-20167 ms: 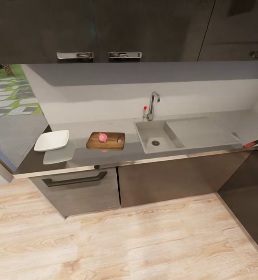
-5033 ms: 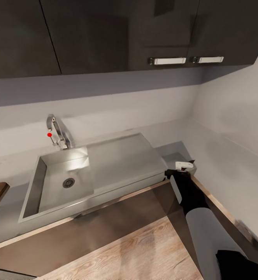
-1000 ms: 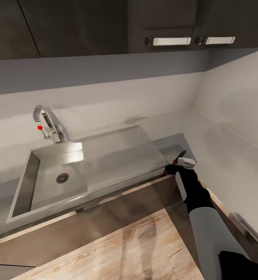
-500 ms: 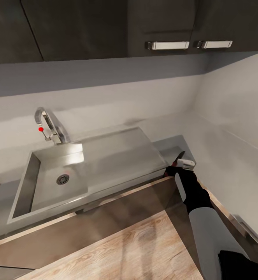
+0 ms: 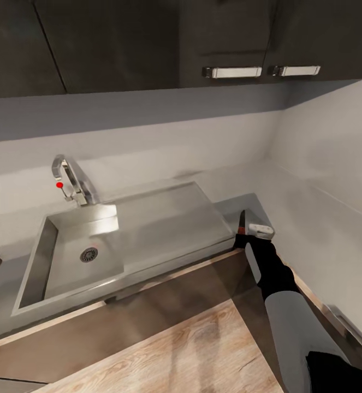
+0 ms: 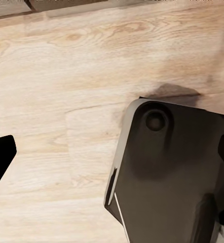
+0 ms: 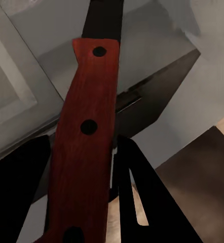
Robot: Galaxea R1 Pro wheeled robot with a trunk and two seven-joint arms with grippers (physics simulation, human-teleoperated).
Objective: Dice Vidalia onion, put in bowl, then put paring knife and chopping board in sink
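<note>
One steel-grey rectangular sink (image 5: 82,254), one angular steel tap (image 5: 69,183) behind it, one red-handled dark-bladed paring knife (image 7: 81,147) right of it, two silver cabinet handles (image 5: 232,71) above.

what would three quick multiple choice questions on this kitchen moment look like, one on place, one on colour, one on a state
1. Where is the right gripper?
A. over the sink basin
B. at the countertop just past the drainboard end of the sink
C. at the tap

2. What colour is the paring knife handle?
A. red
B. white
C. green

3. What is in the sink basin?
A. the chopping board
B. a bowl
C. nothing but the drain

Answers:
1 B, the head view shows the gripper at the counter edge beside the drainboard's far end.
2 A, the right wrist view shows a red handle with dark rivets between the fingers.
3 C, the head view shows bare steel around the drain.
</note>
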